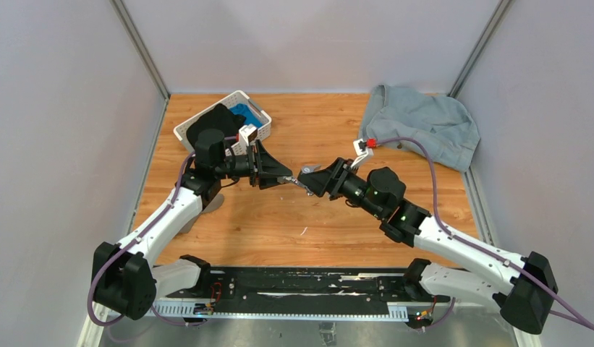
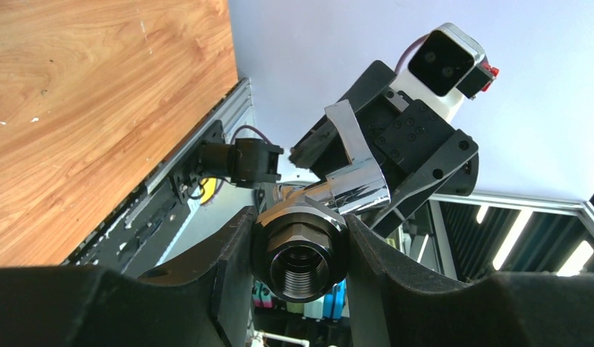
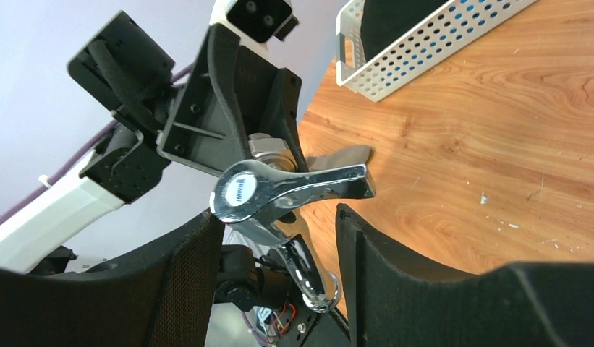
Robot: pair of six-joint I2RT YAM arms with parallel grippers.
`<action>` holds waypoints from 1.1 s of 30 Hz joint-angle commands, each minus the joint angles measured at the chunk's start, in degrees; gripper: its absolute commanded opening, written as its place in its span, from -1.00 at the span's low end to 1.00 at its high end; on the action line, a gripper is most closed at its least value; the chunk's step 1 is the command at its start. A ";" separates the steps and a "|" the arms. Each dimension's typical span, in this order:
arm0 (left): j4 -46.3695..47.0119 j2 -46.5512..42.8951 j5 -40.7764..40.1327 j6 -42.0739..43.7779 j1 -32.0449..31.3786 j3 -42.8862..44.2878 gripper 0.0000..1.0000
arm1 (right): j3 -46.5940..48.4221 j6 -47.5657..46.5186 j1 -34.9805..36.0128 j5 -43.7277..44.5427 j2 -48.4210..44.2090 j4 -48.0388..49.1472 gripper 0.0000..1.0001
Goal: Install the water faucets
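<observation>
Chrome faucet (image 3: 279, 189), clamped in left hand (image 2: 299, 249)

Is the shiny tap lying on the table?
No, the left gripper clamps its nut, holding the tap above the table.

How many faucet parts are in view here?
2. The threaded fitting is clamped in the left hand; the shiny tap sits on its far end, between the fingers of the right hand. More could be hidden in the basket.
</observation>
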 commanded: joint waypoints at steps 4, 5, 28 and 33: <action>3.10 -1.72 1.56 -0.79 -0.03 0.46 -1.00 | 0.58 1.13 -0.82 -3.44 3.47 2.43 -0.02; 3.09 -1.81 1.58 -0.59 -0.02 0.44 -1.00 | 0.20 2.05 -0.86 -3.52 3.59 3.60 -0.12; 7.02 -3.68 -1.34 5.68 0.08 -1.84 -1.00 | -7.56 40.69 -9.69 -28.12 8.54 27.93 0.43; 7.01 -3.56 -1.10 5.07 0.30 -1.69 -1.00 | -4.10 16.75 -11.08 -23.02 -5.87 -3.60 0.56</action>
